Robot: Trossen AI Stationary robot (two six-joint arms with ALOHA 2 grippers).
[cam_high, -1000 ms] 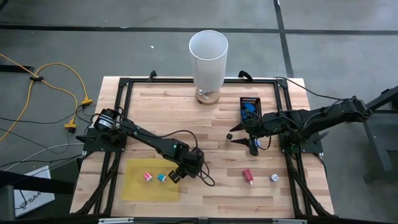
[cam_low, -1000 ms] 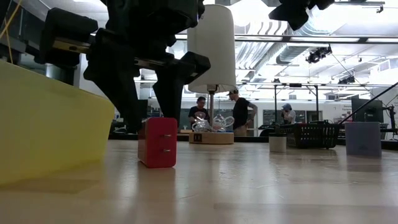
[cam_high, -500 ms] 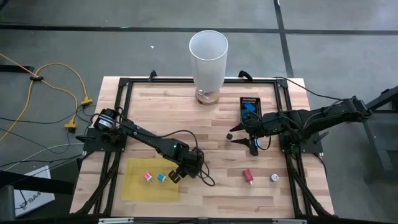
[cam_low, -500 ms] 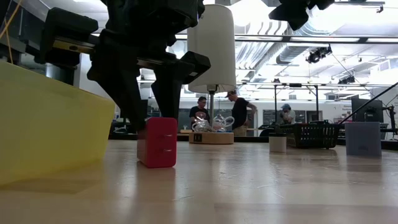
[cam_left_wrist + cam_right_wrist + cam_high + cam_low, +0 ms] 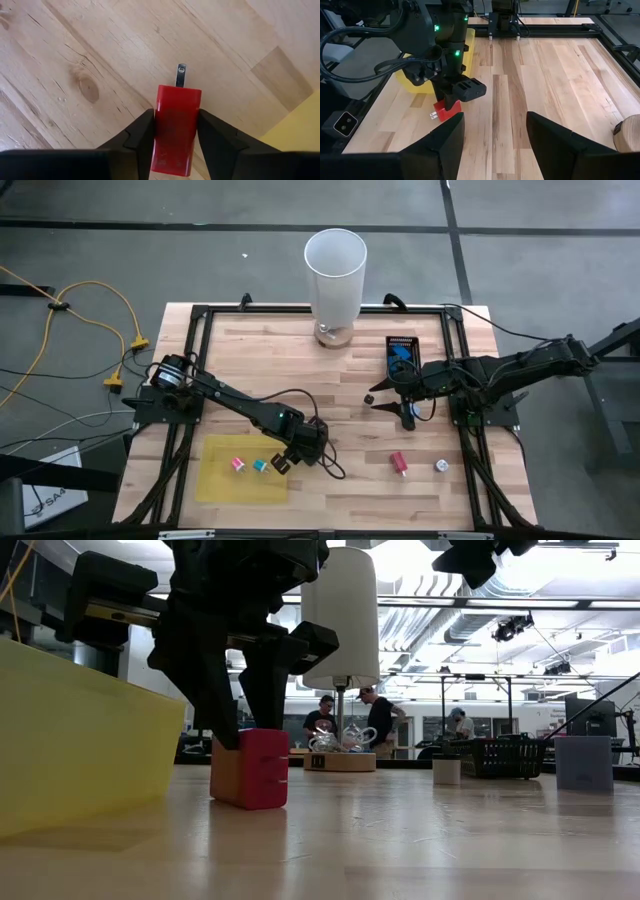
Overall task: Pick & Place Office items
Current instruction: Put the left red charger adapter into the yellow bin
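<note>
Clamped in the left gripper (image 5: pixel 175 131): red block (image 5: pixel 175 127), low over the table (image 5: pixel 100 55), beside the yellow sheet (image 5: pixel 300 130). Best squeezed squarely, lifted straight, prong clear. Idle at right, fingers apart: right gripper (image 5: pixel 495 135).

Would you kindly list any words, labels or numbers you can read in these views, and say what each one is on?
No text can be read for certain.
White panel on the floor: dark letters, too small to read.
Wooden base beyond the table: a small dark label, too blurred to read.
Red block in the left gripper: no readable print.
</note>
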